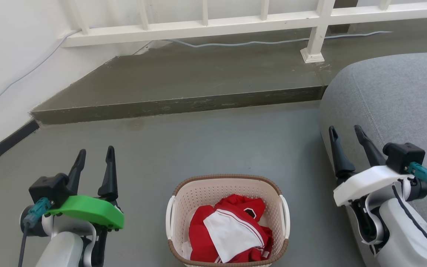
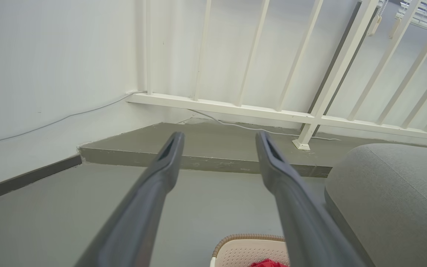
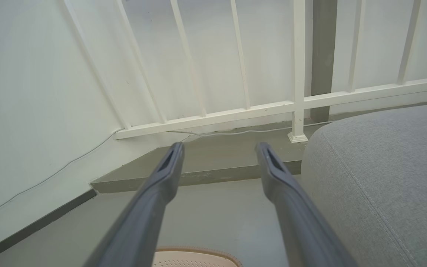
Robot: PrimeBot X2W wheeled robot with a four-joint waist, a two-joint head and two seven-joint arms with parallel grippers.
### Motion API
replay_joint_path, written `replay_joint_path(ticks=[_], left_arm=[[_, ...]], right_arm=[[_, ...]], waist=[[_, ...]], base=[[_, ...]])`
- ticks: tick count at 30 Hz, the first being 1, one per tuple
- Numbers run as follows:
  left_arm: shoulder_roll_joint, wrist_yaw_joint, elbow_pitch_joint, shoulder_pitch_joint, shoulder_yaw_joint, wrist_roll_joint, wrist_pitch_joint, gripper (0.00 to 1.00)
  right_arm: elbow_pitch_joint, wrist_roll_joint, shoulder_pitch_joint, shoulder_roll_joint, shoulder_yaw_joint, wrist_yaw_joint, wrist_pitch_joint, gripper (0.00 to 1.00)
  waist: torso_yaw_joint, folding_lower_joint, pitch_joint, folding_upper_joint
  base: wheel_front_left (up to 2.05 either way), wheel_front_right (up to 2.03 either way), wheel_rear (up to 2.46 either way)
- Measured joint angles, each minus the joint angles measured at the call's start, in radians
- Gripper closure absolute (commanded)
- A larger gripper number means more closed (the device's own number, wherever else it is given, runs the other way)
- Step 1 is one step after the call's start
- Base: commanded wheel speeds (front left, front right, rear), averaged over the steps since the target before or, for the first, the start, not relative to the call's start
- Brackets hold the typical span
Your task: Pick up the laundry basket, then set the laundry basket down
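The laundry basket (image 1: 198,196) sits on the grey floor (image 1: 198,148), low in the head view and between the two arms. Red and white clothes (image 1: 232,230) lie bundled inside it, below the brown rim. Its white handles (image 1: 169,218) stand on either side, and nothing touches them.

The left end effector (image 1: 96,150) hangs in the air to the basket's left, well apart from it, fingers spread and empty. In the left wrist view those fingers (image 2: 161,174) point towards the raised concrete step (image 2: 198,142), with a corner of the basket (image 2: 250,248) showing low between them.

The right end effector (image 1: 345,128) is held off to the basket's right, just in front of the grey sofa (image 1: 395,96) – also spread wide, gripping nothing. The right wrist view shows the gap between its fingers (image 3: 284,185) and the basket's rim (image 3: 195,256) at the bottom edge.

Beyond the step a white railing (image 1: 198,27) runs across, and a thin cable (image 1: 235,43) trails along its foot.
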Motion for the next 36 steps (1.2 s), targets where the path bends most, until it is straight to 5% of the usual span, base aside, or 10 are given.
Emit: replay_joint_path(ticks=[36], left_arm=[[-0.076,-0.062,-0.053,0.087,0.112,0.101,0.000,0.00]], right_arm=[[-0.038,-0.059,0.081,0.034,-0.054,0.028,0.000,0.00]], waist=[[-0.012,0.0001,0.006,0.0000]], base=[[0.00,0.00,0.00]])
